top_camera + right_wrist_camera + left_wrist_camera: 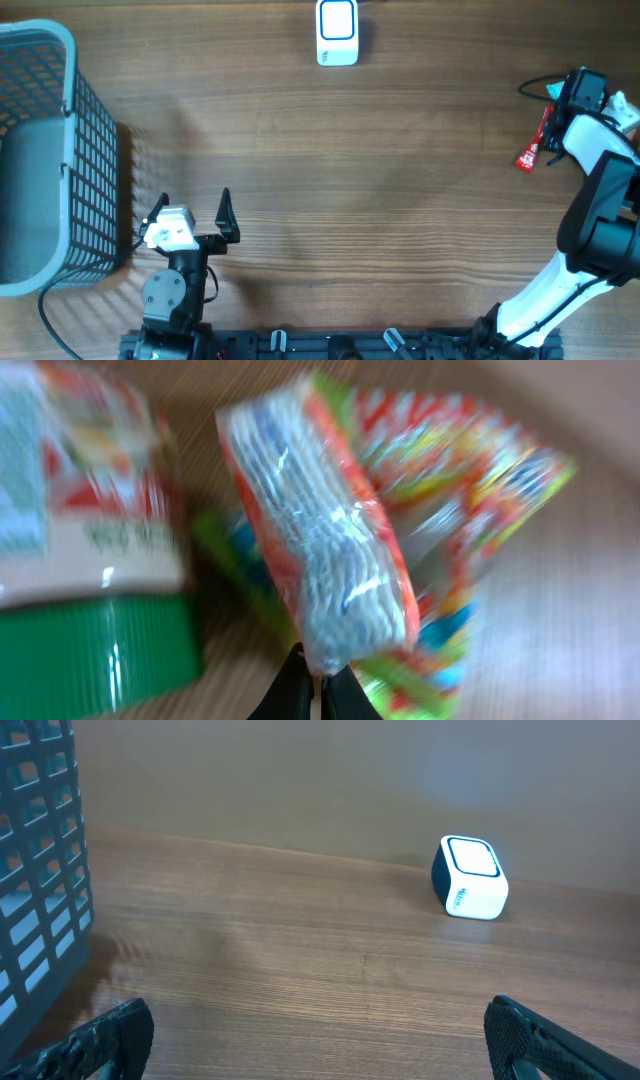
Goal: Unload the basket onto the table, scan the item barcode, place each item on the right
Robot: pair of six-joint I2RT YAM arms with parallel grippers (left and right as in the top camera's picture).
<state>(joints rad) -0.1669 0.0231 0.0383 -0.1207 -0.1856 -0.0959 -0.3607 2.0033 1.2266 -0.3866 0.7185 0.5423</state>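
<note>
Pinching the snack packet (320, 550) at the far right with our right gripper (315, 680), left gripper (195, 208) spread idle, we judge release underway; next, let it go onto the items there.

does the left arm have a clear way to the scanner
Probably yes: the left tool is open and empty, and only bare table lies between it and the scanner.

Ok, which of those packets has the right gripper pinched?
The orange-edged packet with the silvery middle, its end in the shut right gripper; the green-lidded container and multicoloured packet are not gripped.
</note>
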